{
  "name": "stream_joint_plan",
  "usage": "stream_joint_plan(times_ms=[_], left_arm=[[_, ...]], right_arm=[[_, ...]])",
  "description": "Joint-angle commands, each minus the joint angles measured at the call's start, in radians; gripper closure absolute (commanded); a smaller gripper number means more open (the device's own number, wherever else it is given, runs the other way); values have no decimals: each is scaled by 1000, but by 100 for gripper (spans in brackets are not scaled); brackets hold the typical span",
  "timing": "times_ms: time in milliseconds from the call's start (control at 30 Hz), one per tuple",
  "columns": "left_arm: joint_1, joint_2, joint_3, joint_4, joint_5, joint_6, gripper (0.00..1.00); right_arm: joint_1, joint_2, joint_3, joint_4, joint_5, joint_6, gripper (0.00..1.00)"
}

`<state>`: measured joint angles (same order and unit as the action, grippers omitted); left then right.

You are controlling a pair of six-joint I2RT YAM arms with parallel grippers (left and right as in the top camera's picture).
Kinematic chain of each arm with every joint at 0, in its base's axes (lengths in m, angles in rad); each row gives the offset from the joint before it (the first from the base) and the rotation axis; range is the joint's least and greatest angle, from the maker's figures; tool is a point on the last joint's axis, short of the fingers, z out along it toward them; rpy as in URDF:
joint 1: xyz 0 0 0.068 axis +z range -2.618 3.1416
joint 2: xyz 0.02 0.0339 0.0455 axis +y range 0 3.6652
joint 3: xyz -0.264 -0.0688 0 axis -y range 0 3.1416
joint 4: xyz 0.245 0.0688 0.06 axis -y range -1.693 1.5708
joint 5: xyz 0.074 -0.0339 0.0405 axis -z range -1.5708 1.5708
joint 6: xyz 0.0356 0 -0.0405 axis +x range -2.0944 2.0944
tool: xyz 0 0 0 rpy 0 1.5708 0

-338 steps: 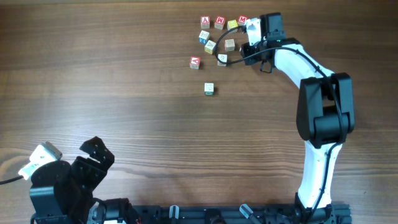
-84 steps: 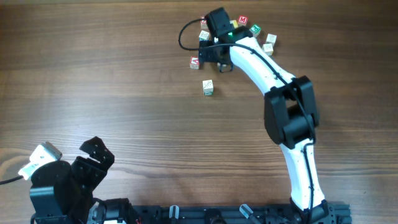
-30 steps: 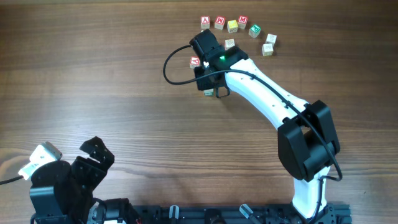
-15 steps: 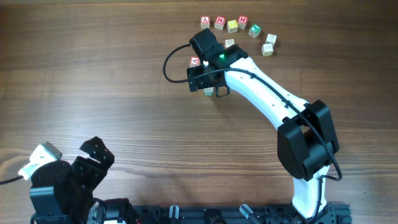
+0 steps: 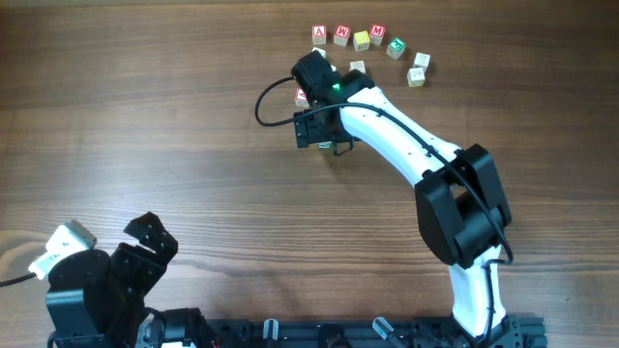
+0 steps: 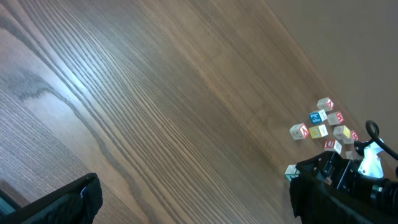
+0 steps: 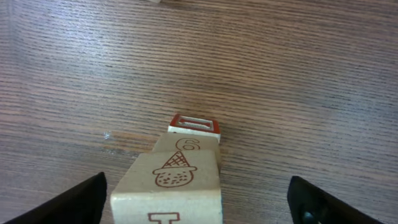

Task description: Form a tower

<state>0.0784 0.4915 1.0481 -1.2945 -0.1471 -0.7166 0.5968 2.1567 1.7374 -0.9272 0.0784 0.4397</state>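
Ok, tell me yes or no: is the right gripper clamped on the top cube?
No: the right gripper has its fingers standing wide of the top cube, with a gap on each side.

Right tool (image 7: 199,200) jaws now spread; carried cube (image 7: 171,174) left atop tower (image 7: 185,145).

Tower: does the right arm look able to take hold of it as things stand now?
Probably yes. The right gripper hangs right at the tower, with its fingers open on either side of the top cube. Nothing else stands between them, so the way looks free.
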Motion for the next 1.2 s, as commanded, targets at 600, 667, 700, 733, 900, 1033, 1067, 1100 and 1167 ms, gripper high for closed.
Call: stream_joint_plan(times_ms=[600,667,700,733,900,1033,1067,1100,1167], left_arm=[[-5,-4,-1,3,8,-2,0],[-5,-4,-1,3,8,-2,0],[-5,-4,-1,3,8,-2,0],[-5,-4,-1,3,8,-2,0],[-5,-4,-1,3,8,-2,0],[-5,-4,-1,3,8,-2,0],[-5,-4,-1,3,8,-2,0],[-5,-4,-1,3,8,-2,0],[-5,-4,-1,3,8,-2,0]], right_arm=[[0,13,16,-2,0,35,56],[0,13,16,-3,0,35,57],[0,13,16,-3,0,35,59],[0,13,16,-2,0,35,60],[0,13,16,-3,0,60,64],[0,13,16,-3,0,61,68],[0,13,16,-3,0,61,69],[0,13,16,-3,0,61,71],[0,13,16,-3,0,61,73]])
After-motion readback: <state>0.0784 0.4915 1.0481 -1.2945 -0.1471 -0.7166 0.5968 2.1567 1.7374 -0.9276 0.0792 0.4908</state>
